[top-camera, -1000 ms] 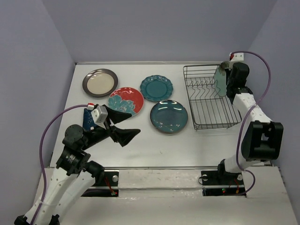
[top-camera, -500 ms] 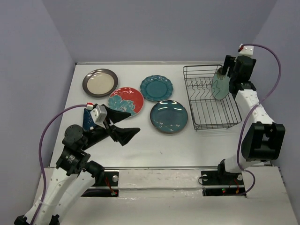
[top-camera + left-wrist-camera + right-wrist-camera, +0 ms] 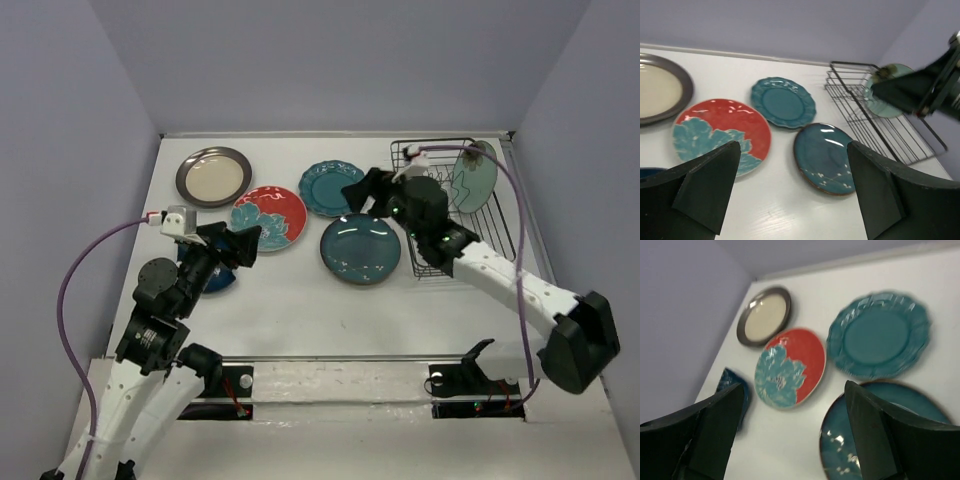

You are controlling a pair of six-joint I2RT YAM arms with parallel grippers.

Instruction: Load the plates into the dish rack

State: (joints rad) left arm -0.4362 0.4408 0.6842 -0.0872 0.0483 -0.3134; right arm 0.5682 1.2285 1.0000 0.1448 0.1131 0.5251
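Observation:
Five plates lie flat on the table: cream with dark rim [image 3: 213, 176], red floral [image 3: 268, 216], scalloped teal [image 3: 333, 187], glossy dark teal [image 3: 360, 248], and dark blue [image 3: 216, 277], half hidden under my left arm. A pale mint plate [image 3: 471, 178] stands on edge in the black wire dish rack [image 3: 497, 215]. My right gripper [image 3: 366, 194] hangs open and empty above the scalloped teal [image 3: 880, 335] and dark teal [image 3: 880, 435] plates. Near the red floral plate [image 3: 722, 132], my left gripper [image 3: 238, 242] is open and holds nothing.
My right arm reaches across the dish rack's left side. Purple walls close the table at the back and on both sides. Each arm trails a purple cable.
My right gripper opened and left the mint plate standing in the rack, then swung left out over the teal plates. My left gripper moved left and turned toward the red floral plate.

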